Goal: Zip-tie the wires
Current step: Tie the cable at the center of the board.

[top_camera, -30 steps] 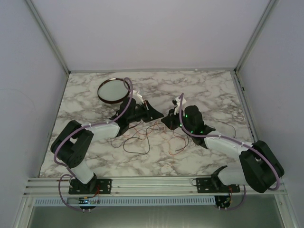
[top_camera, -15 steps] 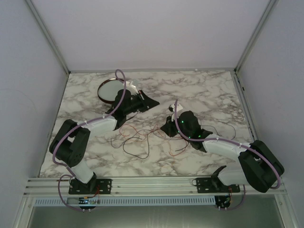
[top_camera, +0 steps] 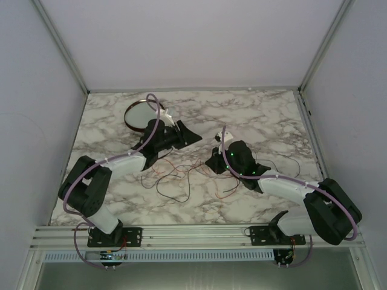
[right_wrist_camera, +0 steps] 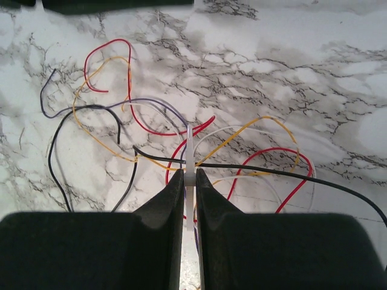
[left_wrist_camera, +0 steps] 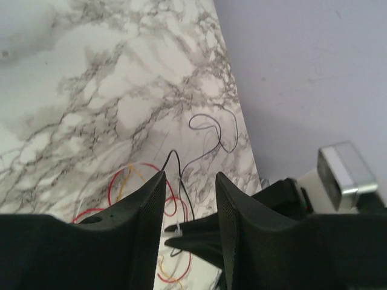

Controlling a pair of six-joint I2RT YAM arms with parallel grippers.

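Right claw (right_wrist_camera: 189, 176) clenched tight on a thin white plastic zip tie (right_wrist_camera: 189, 148), and the tangle of hair-thin red, black and yellow wires (right_wrist_camera: 158, 132) sprawls just ahead of its tips; left claw (left_wrist_camera: 190, 176) hangs released, wires just beyond it.

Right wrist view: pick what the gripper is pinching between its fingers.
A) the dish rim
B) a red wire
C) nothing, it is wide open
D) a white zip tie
D: the right gripper is shut on a thin white zip tie standing up between its fingers, with the wires lying loose beyond it.
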